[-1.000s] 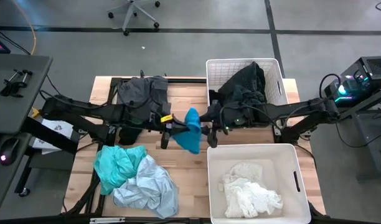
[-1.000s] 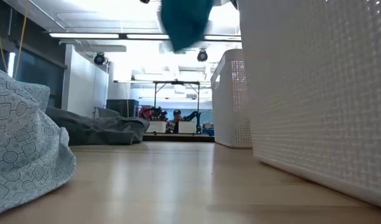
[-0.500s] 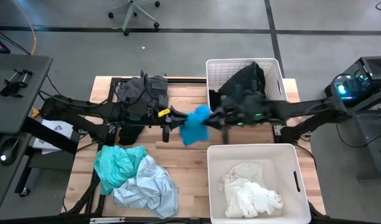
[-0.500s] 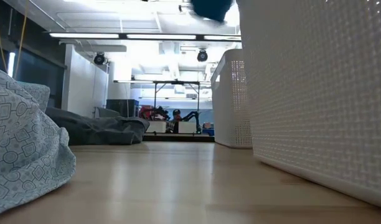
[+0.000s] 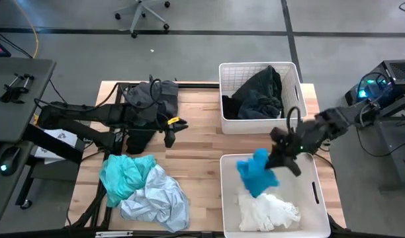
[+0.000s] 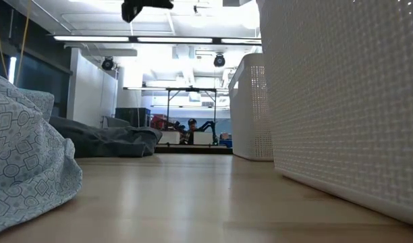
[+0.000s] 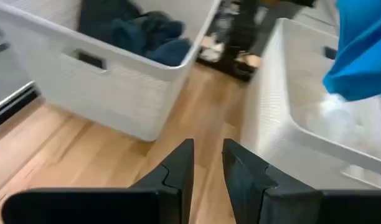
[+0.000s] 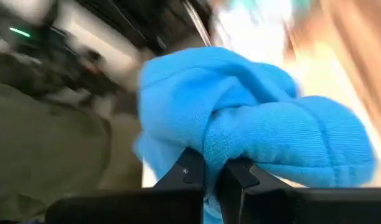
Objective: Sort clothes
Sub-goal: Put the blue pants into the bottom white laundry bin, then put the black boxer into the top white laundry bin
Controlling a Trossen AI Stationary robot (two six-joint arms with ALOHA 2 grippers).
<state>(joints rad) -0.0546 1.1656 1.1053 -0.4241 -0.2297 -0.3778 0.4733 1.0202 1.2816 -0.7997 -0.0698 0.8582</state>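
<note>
My right gripper (image 5: 276,158) is shut on a bright blue garment (image 5: 255,173) over the near white bin (image 5: 308,165), which holds white clothes (image 5: 265,206). In the left wrist view the blue garment (image 7: 363,53) shows above that bin. My left gripper (image 5: 168,135) hangs over the table's middle, its fingers (image 7: 181,168) a little apart with nothing between them. The far bin (image 5: 227,73) holds dark clothes (image 5: 259,92). A grey garment (image 5: 149,96) lies on the table at the far left. A teal one (image 5: 123,175) and a pale blue patterned one (image 5: 156,198) lie at the near left. My right gripper (image 8: 212,180) pinches a thin bit of the blue garment (image 8: 215,146) between its two fingers. The fingers come from the table's right side, slanting down. The garment hangs bunched ahead of and below the fingers, over the white clothes; whether it touches them I cannot tell.
The two bins stand side by side along the table's right half, with a strip of bare wood (image 5: 196,152) between them and the clothes at the left. In the low view the patterned garment (image 6: 24,155) fills the left and the near bin's wall (image 6: 341,101) the right.
Both grippers met at the blue garment over the table's middle. My left gripper has let go and drawn back toward the left edge. My right gripper has carried the garment toward the table's right and near edges, turning as it went, and now holds it over the near bin.
</note>
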